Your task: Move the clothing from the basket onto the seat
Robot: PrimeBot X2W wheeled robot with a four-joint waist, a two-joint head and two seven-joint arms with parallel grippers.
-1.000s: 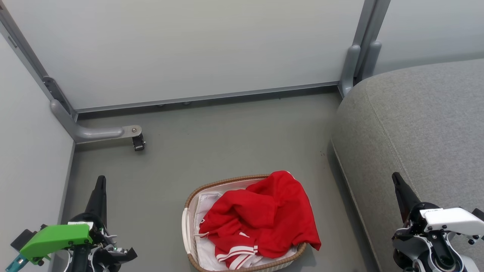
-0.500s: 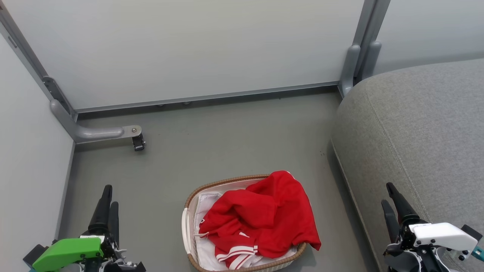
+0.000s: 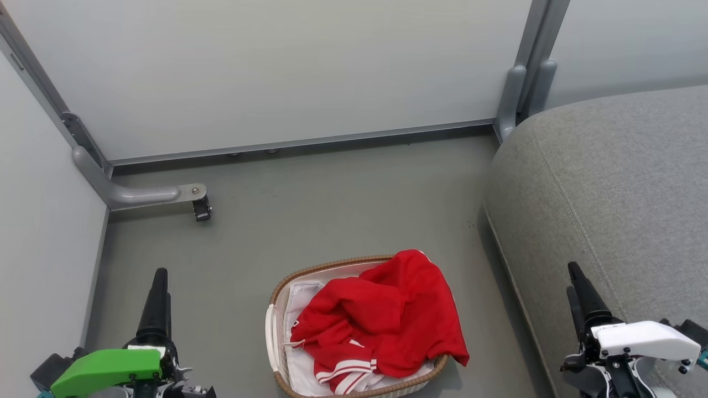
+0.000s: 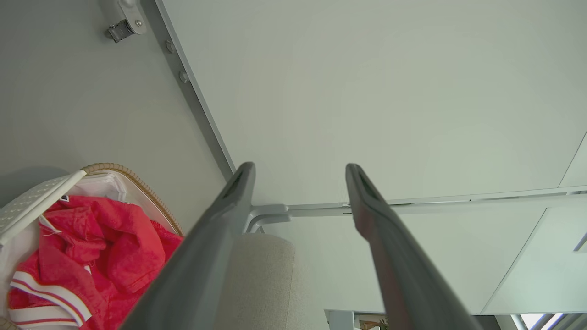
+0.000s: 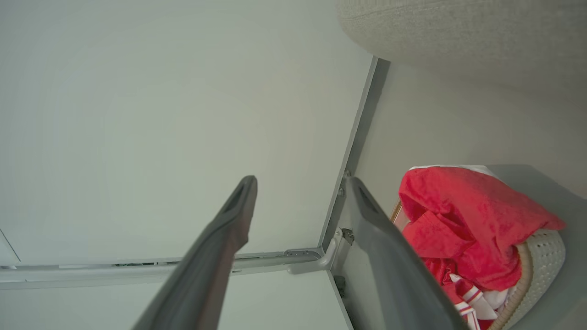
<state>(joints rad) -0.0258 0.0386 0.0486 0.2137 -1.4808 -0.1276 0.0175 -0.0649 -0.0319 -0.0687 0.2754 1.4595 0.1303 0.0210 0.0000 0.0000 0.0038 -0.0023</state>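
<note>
One small oval cream plastic basket [image 3: 326, 264] with a brown woven-look rim stands on the grey floor [image 3: 332, 199], near one large grey fabric-upholstered seat [image 3: 608, 182] on its right. Inside the basket, on one white liner [image 3: 301, 301], the bright red soft clothing [image 3: 381, 315] lies in a single heap. How many garments make it up cannot be told, though one white-striped hem shows at the near end. Two grippers flank the basket, well clear of it: the left gripper [image 4: 300, 170] and the right gripper [image 5: 301, 181] each have two long dark fingers spread wide with nothing between them. The cloth spills over the basket's right rim and hides it. The seat runs off the head view's right border, and in that view each gripper's two fingers overlap edge-on, so they are hard to separate.
</note>
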